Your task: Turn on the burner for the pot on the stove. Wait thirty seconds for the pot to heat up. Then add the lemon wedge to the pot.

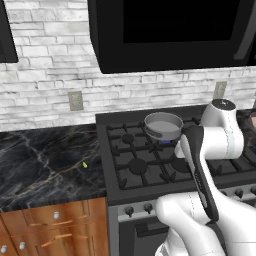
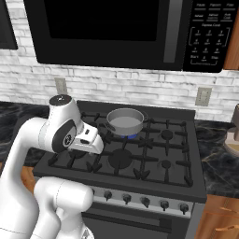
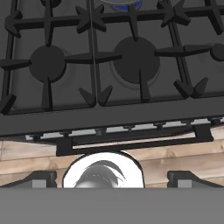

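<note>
The grey pot (image 1: 163, 125) (image 2: 125, 120) stands on the back middle of the black stove (image 1: 115, 150) (image 2: 186, 154). Beneath it the burner (image 1: 165, 142) (image 2: 128, 136) glows blue, and that glow (image 3: 125, 5) also shows at the top of the hand view. The tiny yellow-green lemon wedge (image 1: 85, 164) lies on the dark marble counter left of the stove. My gripper (image 3: 112, 179) is open with nothing between its fingertips (image 3: 40, 178). It hangs above the stove's front edge and looks down over two unlit burner caps (image 3: 133, 59).
A row of small dark knobs (image 2: 145, 201) (image 1: 129, 211) runs along the stove front, with the oven handle (image 3: 131, 142) below. A black microwave (image 2: 116, 28) hangs overhead. Wooden drawers (image 1: 55, 225) sit under the left counter. A pale object (image 2: 232, 140) stands on the right counter.
</note>
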You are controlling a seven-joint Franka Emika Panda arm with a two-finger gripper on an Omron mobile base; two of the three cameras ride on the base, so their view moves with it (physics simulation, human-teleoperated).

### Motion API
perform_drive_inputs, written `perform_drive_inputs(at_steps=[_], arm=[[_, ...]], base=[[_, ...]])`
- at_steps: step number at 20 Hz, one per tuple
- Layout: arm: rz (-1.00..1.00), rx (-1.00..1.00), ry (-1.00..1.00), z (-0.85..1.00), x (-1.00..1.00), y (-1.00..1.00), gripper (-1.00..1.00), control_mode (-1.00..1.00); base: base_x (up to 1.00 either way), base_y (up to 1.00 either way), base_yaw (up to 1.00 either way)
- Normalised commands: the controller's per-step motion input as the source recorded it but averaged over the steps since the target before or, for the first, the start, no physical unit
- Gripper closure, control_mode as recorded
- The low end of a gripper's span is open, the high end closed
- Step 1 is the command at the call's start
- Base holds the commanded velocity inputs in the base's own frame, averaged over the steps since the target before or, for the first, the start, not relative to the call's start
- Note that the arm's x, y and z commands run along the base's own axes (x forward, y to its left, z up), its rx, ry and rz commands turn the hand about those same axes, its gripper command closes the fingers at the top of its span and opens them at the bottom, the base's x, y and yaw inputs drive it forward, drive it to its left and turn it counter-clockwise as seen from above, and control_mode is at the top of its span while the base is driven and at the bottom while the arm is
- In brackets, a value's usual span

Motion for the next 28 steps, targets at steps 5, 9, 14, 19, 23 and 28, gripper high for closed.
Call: perform_drive_inputs(at_steps=[5,9,14,19,23,28], arm=[[0.00,0.00,0.00,0.00,0.00,0.00,-1.00,-1.00],[0.00,0.00,0.00,0.00,0.00,0.00,-1.00,-1.00],[0.00,0.00,0.00,0.00,0.00,0.00,-1.00,-1.00],[0.00,0.00,0.00,0.00,-0.02,0.00,-1.00,-1.00],[0.00,0.00,0.00,0.00,0.00,0.00,-1.00,-1.00],[0.00,0.00,0.00,0.00,0.00,0.00,-1.00,-1.00]], base=[[0.00,0.00,0.00],[0.00,0.00,0.00],[0.00,0.00,0.00],[0.00,0.00,0.00],[0.00,0.00,0.00],[0.00,0.00,0.00]])
